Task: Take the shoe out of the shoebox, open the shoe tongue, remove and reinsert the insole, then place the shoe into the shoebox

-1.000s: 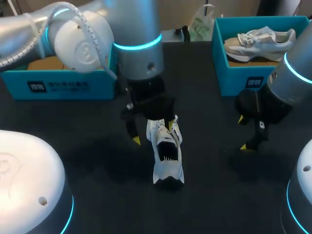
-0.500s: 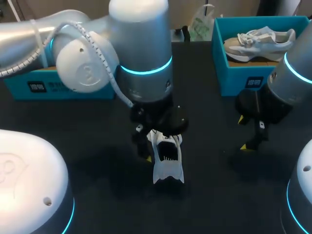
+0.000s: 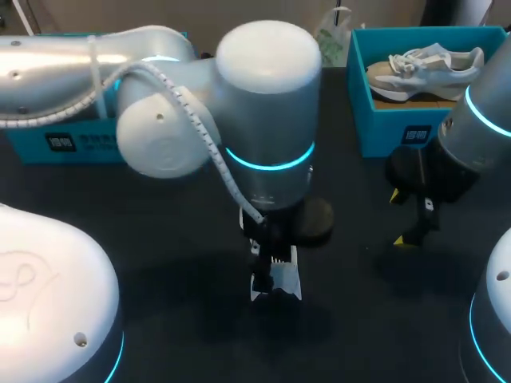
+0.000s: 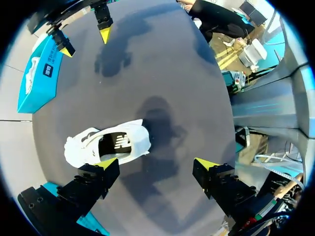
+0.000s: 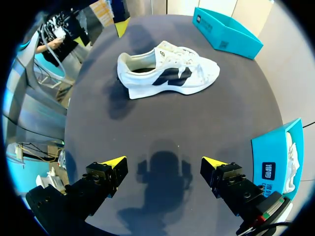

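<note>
So, head view first: our left arm (image 3: pixel 263 120) reaches in over the middle of the black table (image 3: pixel 160 247) and its wrist covers most of the white sneaker (image 3: pixel 279 281). Only the near end pokes out from under it. Our right gripper (image 3: pixel 399 217) hangs off to the right over bare table, well apart from the sneaker, yellow tips spread. At the far right there's the right shoebox (image 3: pixel 399 132), teal, with a second sneaker (image 3: pixel 427 62) lying inside. The left shoebox (image 3: pixel 80 144) sits at the far left, half hidden behind the arm.

In the left wrist view, our left gripper (image 4: pixel 156 164) is spread wide above the table. The white sneaker sits upright just ahead of one finger, with that tip right at the sneaker's edge. We can't tell if it touches. The other finger is over bare table, so nothing's pinched.

In the right wrist view, the right gripper's fingers are wide apart with only dark table between them. The sneaker sits upright well ahead of them, with its opening showing. A teal shoebox is beyond it and another one is beside the gripper.
</note>
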Robot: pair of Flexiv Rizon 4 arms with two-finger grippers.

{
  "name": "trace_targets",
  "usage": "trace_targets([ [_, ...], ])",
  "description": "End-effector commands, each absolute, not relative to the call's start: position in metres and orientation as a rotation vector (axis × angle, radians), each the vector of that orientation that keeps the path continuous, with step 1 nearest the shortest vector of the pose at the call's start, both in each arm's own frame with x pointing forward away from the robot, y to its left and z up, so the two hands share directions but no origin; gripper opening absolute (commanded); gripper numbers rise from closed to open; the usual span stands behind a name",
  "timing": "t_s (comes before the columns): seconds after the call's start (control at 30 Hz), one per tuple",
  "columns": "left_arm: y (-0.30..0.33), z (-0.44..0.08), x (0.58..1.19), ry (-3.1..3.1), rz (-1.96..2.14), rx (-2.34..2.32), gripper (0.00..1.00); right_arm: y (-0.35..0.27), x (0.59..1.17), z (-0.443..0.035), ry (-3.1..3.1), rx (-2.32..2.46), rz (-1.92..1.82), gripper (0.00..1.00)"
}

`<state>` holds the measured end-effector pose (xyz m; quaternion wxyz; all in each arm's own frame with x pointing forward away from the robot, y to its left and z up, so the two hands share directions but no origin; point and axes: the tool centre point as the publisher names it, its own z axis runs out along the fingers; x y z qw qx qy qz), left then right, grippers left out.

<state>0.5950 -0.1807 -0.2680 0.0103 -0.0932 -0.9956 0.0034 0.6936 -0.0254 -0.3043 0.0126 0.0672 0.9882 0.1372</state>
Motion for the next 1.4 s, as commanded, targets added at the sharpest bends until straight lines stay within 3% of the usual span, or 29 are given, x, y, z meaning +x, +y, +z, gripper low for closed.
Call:
trace_targets([
  [0.03, -0.189, -0.275, 0.600, -3.128, -0.084, -0.258, 1.00, -0.025, 0.693, -0.305, 3.078, 0.210, 0.425, 1.00],
  [1.4, -0.201, -0.383, 0.614, -3.163, -0.114, -0.111, 1.00, -0.025, 0.693, -0.305, 3.078, 0.210, 0.425, 1.00],
])
